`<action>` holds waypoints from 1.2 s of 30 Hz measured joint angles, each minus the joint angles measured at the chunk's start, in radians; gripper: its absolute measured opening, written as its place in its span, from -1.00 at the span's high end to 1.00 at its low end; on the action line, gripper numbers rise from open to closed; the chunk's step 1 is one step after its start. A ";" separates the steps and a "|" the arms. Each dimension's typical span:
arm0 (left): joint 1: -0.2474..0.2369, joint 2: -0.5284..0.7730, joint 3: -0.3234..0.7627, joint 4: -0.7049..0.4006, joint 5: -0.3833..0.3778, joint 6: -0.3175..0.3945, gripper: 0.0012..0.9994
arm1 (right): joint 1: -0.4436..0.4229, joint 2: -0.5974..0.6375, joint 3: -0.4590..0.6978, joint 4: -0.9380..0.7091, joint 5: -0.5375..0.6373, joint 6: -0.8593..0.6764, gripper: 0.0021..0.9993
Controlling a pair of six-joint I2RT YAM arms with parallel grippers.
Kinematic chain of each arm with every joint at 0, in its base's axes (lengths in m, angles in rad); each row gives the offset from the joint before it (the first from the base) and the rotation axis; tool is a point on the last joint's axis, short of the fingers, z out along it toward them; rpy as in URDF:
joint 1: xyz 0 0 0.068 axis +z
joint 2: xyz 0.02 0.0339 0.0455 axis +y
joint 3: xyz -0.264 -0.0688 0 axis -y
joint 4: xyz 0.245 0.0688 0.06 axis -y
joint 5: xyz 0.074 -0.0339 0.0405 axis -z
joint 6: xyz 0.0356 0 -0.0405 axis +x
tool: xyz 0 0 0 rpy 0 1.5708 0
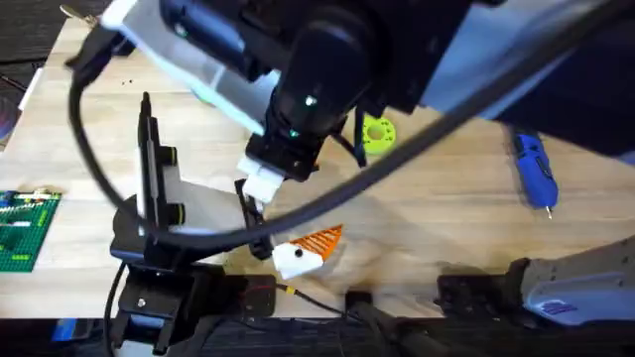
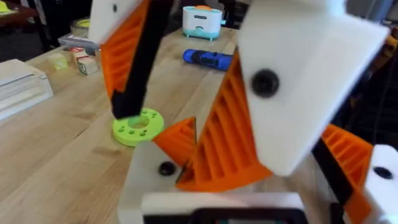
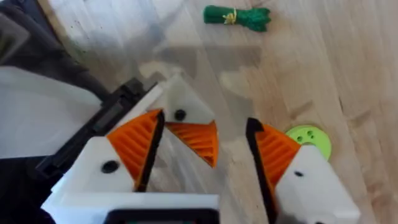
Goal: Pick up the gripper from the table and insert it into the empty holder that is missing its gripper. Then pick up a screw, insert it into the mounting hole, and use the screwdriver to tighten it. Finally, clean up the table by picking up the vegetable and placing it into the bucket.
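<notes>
Near table's (image 1: 437,208) front edge, orange gripper (image 1: 319,240) seated against white holder (image 1: 295,260); right hand (image 3: 205,158) spread wide around both, gripping nothing; left hand (image 2: 292,186) state: cannot tell; screwdriver (image 1: 534,171) lying well apart at right; vegetable (image 3: 237,17) on bare wood; green disc (image 1: 377,133) behind.

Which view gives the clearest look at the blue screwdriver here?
The overhead view: the screwdriver lies whole on the table at the right, blue handle and thin dark tip both visible. The left wrist view catches it farther off, partly hidden behind an orange pad.
</notes>
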 joint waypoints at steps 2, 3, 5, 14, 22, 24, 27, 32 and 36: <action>0.000 0.000 0.000 0.000 0.000 0.001 -0.99 | -0.030 -0.004 0.000 0.003 -0.005 0.016 -0.81; 0.000 0.000 0.000 0.000 0.000 0.001 -0.98 | -0.048 -0.007 0.000 0.006 -0.007 0.023 -0.83; 0.000 0.000 0.000 0.000 0.000 0.001 -0.99 | -0.084 -0.013 0.000 0.013 -0.008 0.033 -0.84; 0.000 0.000 0.000 0.000 0.000 0.001 -0.99 | -0.296 -0.022 0.000 0.034 -0.008 0.048 -0.87; 0.000 0.000 0.000 0.000 0.000 0.005 -0.31 | -0.435 -0.022 0.000 0.053 0.105 0.041 -0.88; 0.000 0.000 0.000 0.000 0.000 0.005 0.27 | -0.471 -0.021 0.000 0.052 0.162 0.040 -0.88; 0.000 0.000 0.000 0.000 0.000 0.011 0.94 | -0.524 -0.022 0.000 0.044 0.215 0.040 -0.88; 0.000 0.000 0.000 0.000 0.000 0.011 0.99 | -0.617 -0.057 0.000 0.003 0.233 0.039 -0.88; 0.000 0.000 0.000 0.000 0.000 0.011 0.99 | -0.740 -0.144 0.000 -0.066 0.233 0.039 -0.88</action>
